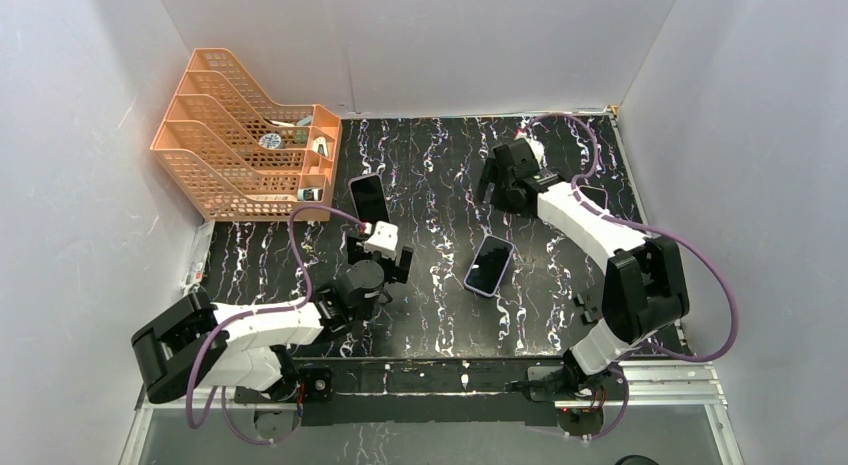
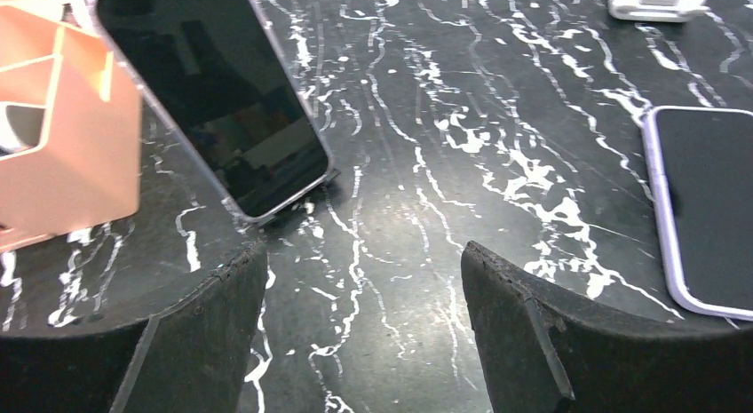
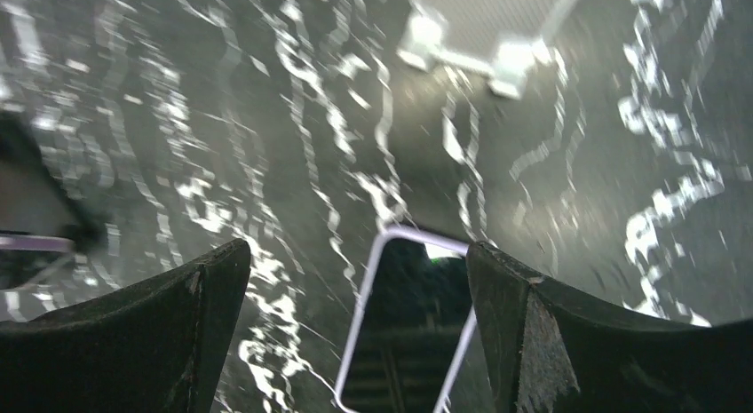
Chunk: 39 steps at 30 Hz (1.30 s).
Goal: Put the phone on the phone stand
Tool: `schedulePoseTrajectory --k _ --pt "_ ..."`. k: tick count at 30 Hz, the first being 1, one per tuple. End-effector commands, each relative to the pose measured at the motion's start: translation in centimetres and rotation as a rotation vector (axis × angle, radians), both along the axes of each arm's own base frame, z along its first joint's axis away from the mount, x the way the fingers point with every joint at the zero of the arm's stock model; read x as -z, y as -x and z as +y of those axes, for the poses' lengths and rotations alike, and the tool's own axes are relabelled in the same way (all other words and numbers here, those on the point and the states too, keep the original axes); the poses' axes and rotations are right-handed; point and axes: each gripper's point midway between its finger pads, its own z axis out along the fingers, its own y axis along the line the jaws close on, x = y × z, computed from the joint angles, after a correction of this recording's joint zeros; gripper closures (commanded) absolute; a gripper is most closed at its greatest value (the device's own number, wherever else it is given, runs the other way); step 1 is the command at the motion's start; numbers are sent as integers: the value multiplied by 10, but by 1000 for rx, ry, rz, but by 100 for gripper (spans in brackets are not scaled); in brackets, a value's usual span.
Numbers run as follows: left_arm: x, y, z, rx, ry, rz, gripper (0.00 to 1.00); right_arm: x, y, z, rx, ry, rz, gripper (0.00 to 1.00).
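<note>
Black marble table (image 1: 440, 315), one orange tray (image 1: 245, 135) at the back left. Two claws, both spread wide with nothing in them: left claw (image 2: 364, 253), right claw (image 3: 355, 253). I count two phones for sure: the propped phone (image 1: 368, 197), tilted just beside the tray, and the flat phone (image 1: 489, 265) mid-table.

White arms (image 1: 268, 325), black joints; purple cables (image 1: 729, 305); scuffed black fingers (image 2: 206, 342).

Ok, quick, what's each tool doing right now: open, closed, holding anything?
Left tool: open, holding nothing.
Right tool: open, holding nothing.
</note>
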Motion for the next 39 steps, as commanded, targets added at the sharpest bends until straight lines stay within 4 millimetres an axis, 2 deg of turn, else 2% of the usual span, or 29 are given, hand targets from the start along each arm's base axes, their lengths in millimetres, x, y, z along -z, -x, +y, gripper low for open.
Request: schedulePoseTrajectory --k 1,4,8,13,17,24,32,39 --pt "-17 -6 28 -185 -43 -65 23 -6 27 -22 140 48 121 1" --pt "-17 -3 24 -148 -19 -57 23 1 33 -30 188 76 162 1" --pt "-7 2 13 -84 11 -26 22 39 49 -40 215 140 263 1" --pt "4 4 -2 -24 14 8 15 87 61 -26 192 90 366 1" --pt "5 7 -6 7 27 19 4 106 65 -20 176 61 374 1" --pt "15 10 -11 37 21 40 2 114 61 -21 174 59 344 1" --pt "15 11 -11 46 36 36 2 103 44 -12 148 15 261 1" --pt "13 13 -9 45 58 29 2 82 36 -11 158 -51 141 1"
